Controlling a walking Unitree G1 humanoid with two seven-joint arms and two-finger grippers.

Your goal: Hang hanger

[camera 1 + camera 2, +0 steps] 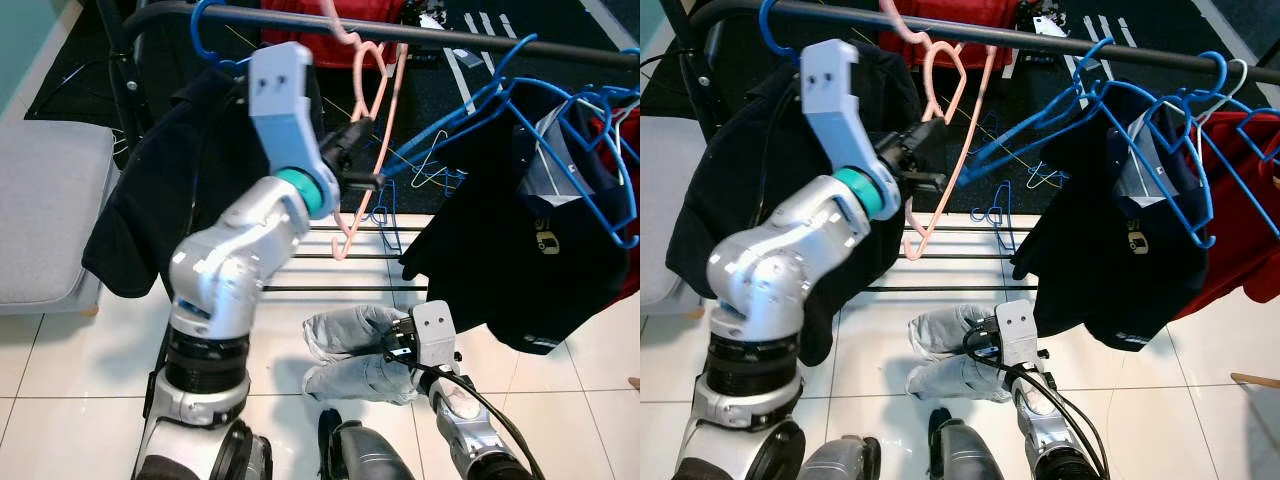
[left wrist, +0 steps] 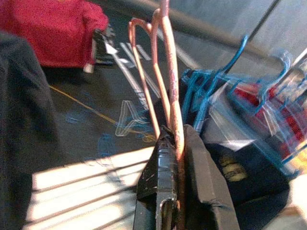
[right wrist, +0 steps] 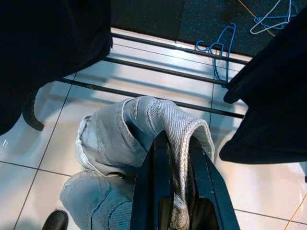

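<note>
left gripper [image 1: 362, 152] pinches the pink hanger [image 1: 372, 120] free of the rail [image 1: 440, 36]; letting go unseated could drop it; right gripper [image 1: 400, 340] clamps pale jeans [image 1: 350, 355]

Beyond the left gripper [image 2: 175, 143], the thin pink wire hanger [image 2: 165, 91] runs off the top edge, hook unseen. Blue plastic hangers [image 2: 249, 81] past it blur together. The gripper's base is cut off below.

Left arm [image 1: 225, 270]: silver shell, teal ring at wrist, black ribbed band lower down. Right arm [image 1: 460, 410]: silver, grey boxy wrist block, black cable trailing toward 5 o'clock. Black gripper fingers [image 3: 158, 191].
</note>
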